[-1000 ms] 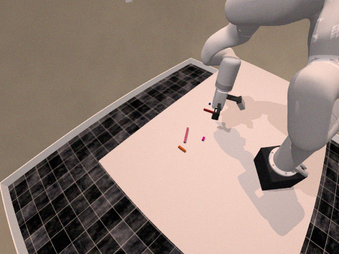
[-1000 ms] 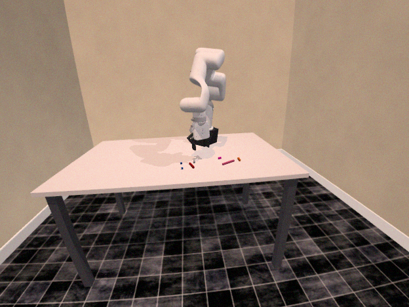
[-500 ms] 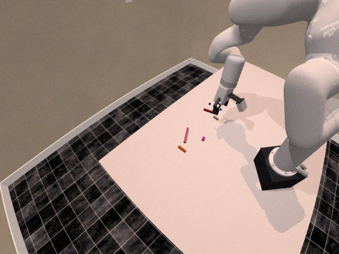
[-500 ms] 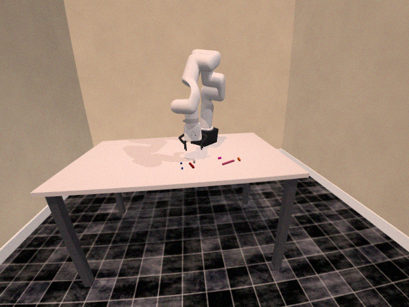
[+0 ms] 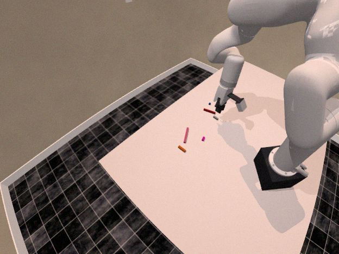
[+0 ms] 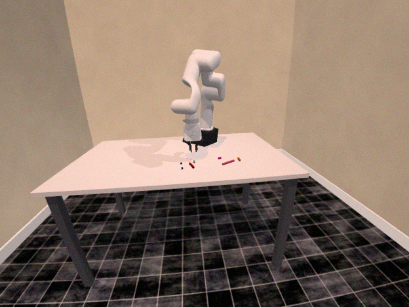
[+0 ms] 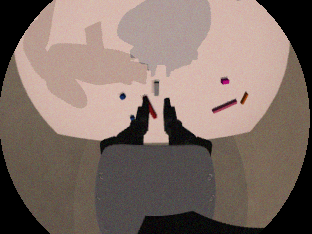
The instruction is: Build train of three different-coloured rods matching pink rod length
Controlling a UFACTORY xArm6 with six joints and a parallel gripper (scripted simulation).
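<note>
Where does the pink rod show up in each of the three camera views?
Top: pink rod near the picture's middle, above the orange rod.
Exterior: pink rod right of centre on the table, left of the orange rod.
Wrist: pink rod at right, beside the orange rod.
Shared landmark: the orange rod.

table [image 6: 99,171]: pale pink top, grey legs | floor [image 6: 204,250]: black tiles | walls [image 6: 178,49]: beige
</note>
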